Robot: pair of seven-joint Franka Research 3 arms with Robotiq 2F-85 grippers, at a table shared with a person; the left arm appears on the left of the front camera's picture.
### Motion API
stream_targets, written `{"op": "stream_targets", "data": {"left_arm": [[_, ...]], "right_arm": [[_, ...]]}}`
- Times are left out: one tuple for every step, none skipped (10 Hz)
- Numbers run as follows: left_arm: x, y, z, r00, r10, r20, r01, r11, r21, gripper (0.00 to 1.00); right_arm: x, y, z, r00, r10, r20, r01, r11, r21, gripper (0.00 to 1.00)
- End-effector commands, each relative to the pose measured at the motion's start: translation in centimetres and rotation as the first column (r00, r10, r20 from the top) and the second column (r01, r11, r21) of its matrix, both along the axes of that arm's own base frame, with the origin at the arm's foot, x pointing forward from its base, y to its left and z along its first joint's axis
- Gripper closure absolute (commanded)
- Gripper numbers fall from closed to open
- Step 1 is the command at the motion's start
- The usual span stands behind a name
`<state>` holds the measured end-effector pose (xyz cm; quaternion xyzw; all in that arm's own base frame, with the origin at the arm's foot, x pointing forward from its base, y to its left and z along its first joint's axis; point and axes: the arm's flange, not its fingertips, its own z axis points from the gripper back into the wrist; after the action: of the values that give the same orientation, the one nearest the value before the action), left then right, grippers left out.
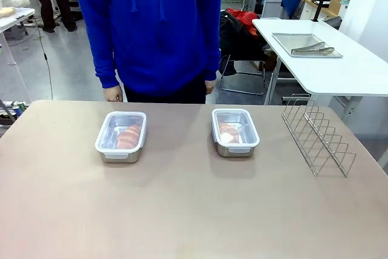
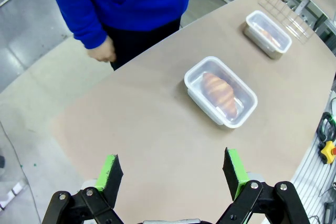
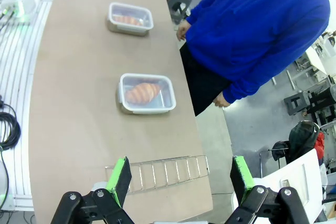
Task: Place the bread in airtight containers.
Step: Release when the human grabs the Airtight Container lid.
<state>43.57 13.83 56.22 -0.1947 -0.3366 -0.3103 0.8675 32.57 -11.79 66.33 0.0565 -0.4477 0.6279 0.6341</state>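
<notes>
Judging both tins (image 1: 121,136) (image 1: 234,131) lidded, croissants (image 2: 220,93) (image 3: 142,93) inside (person at twelve o'clock), I hold left gripper (image 2: 174,174) and right gripper (image 3: 180,174) wide, nothing left but retreat.

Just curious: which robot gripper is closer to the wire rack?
The right gripper. The wire rack lies directly beneath its open fingers; from the left gripper it sits far off, beyond both tins.
</notes>
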Motion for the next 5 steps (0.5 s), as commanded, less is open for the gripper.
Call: {"op": "stream_targets", "data": {"left_arm": [[-0.01, -0.10, 0.32, 1.000, 0.005, -0.013, -0.005, 1.000, 0.001, 0.00], [-0.01, -0.10, 0.32, 1.000, 0.005, -0.013, -0.005, 1.000, 0.001, 0.00], [-0.01, -0.10, 0.32, 1.000, 0.005, -0.013, -0.005, 1.000, 0.001, 0.00], [-0.01, -0.10, 0.32, 1.000, 0.005, -0.013, -0.005, 1.000, 0.001, 0.00], [-0.01, -0.10, 0.32, 1.000, 0.005, -0.013, -0.005, 1.000, 0.001, 0.00]], "right_arm": [[-0.12, 0.06, 0.15, 1.000, 0.014, 0.016, -0.014, 1.000, 0.012, 0.00], [-0.12, 0.06, 0.15, 1.000, 0.014, 0.016, -0.014, 1.000, 0.012, 0.00], [-0.12, 0.06, 0.15, 1.000, 0.014, 0.016, -0.014, 1.000, 0.012, 0.00], [-0.12, 0.06, 0.15, 1.000, 0.014, 0.016, -0.014, 1.000, 0.012, 0.00], [-0.12, 0.06, 0.15, 1.000, 0.014, 0.016, -0.014, 1.000, 0.012, 0.00]]}}
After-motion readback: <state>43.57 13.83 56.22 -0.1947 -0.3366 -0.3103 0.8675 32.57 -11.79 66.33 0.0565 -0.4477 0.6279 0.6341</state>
